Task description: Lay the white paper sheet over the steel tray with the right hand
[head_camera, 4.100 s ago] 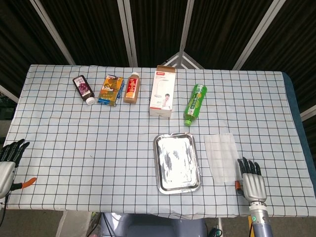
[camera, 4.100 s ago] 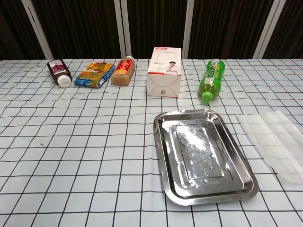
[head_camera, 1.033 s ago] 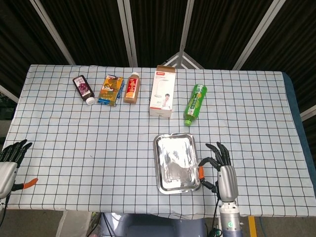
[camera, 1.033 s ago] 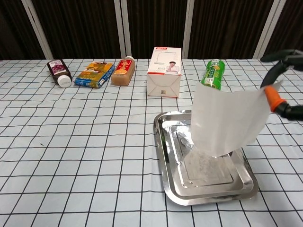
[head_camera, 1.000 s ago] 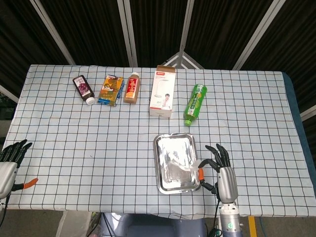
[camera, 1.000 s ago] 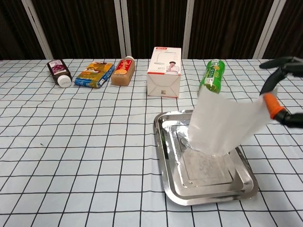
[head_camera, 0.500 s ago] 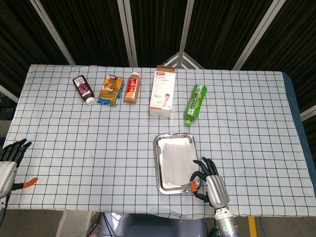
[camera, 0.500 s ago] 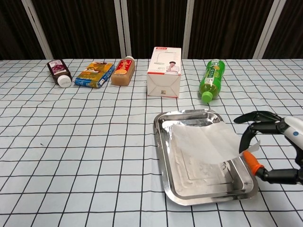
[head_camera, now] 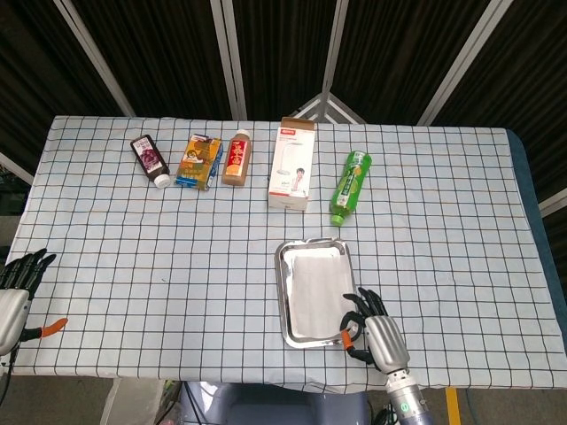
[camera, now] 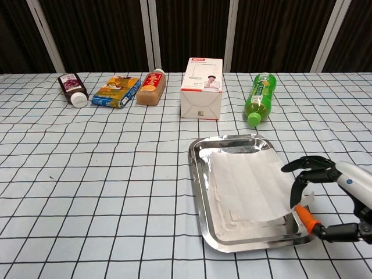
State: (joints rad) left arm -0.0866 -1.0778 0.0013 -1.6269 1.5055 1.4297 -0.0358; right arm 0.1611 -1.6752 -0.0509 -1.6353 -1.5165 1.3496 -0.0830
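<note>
The steel tray (head_camera: 280,301) (camera: 196,174) sits near the table's front edge, right of centre. The white paper sheet (head_camera: 317,288) (camera: 250,189) hangs over it, not yet laid flat, and covers most of its floor. The sheet's whole near edge, up to its right corner, stands raised over the tray. My right hand (head_camera: 376,335) (camera: 328,195) is at the tray's near right corner and pinches that paper corner between its dark fingers (camera: 299,174) and its orange-tipped thumb. My left hand (head_camera: 13,297) hovers at the table's left front edge with fingers spread, holding nothing.
Along the far side lie a purple bottle (head_camera: 150,159), a yellow-blue carton (head_camera: 198,161), a brown bottle (head_camera: 236,158), an upright white box (head_camera: 293,164) and a green bottle (head_camera: 351,187). The checked cloth (head_camera: 177,266) covers the table.
My right hand has sunk a little lower and nearer the front edge. The sheet has settled flatter onto the tray. The left hand has stayed put.
</note>
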